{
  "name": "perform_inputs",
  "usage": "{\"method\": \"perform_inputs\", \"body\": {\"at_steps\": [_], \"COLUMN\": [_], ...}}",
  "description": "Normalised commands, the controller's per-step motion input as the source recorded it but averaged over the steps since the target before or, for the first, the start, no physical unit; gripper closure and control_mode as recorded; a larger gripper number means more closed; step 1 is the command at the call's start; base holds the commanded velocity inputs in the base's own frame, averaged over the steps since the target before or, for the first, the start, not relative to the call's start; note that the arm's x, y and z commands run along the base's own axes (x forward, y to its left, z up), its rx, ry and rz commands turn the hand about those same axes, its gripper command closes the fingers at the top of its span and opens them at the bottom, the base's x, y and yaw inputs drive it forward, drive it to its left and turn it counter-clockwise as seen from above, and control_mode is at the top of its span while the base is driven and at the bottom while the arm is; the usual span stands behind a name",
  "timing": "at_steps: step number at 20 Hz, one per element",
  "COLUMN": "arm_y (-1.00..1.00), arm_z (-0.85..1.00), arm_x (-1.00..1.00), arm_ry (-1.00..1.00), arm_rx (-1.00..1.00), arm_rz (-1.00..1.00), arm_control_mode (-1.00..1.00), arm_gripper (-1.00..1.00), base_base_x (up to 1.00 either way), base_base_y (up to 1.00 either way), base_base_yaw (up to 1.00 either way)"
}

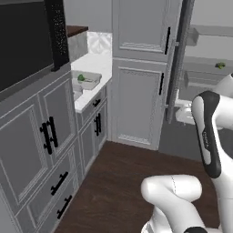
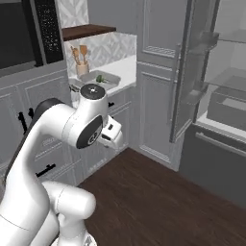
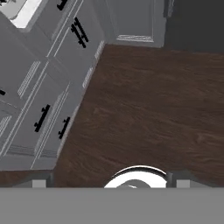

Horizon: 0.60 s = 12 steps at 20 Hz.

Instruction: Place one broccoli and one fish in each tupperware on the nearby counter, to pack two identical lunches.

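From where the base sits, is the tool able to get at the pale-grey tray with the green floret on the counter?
Probably not yet. The open tool points down at the dark wood floor, while the pale-grey tray sits far ahead on the white counter; nothing blocks it.

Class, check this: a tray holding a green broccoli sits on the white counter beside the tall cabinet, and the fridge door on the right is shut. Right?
Not quite. The fridge door stands open, as the right base view shows, with shelves visible inside. The rest holds: the tray with a broccoli sits on the white counter beside the tall cabinet.
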Motion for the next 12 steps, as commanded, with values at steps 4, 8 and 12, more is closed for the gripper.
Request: {"method": "perform_inputs", "body": {"at_steps": [4,8,12], "arm_y": [0.00,0.00,0.00], "arm_z": [0.00,0.00,0.00], "arm_x": [0.00,0.00,0.00], "arm_ry": [0.00,0.00,0.00], "arm_rx": [0.00,0.00,0.00], "arm_rz": [0.00,0.00,0.00], "arm_control_mode": [1.00,1.00,1.00], "arm_gripper": [-1.00,-1.00,-1.00], "base_base_x": [0.19,0.69,0.60], "base_base_y": [-0.68,-0.33,-0.26], "base_base_yaw": [-0.52,-0.23,-0.27]}}
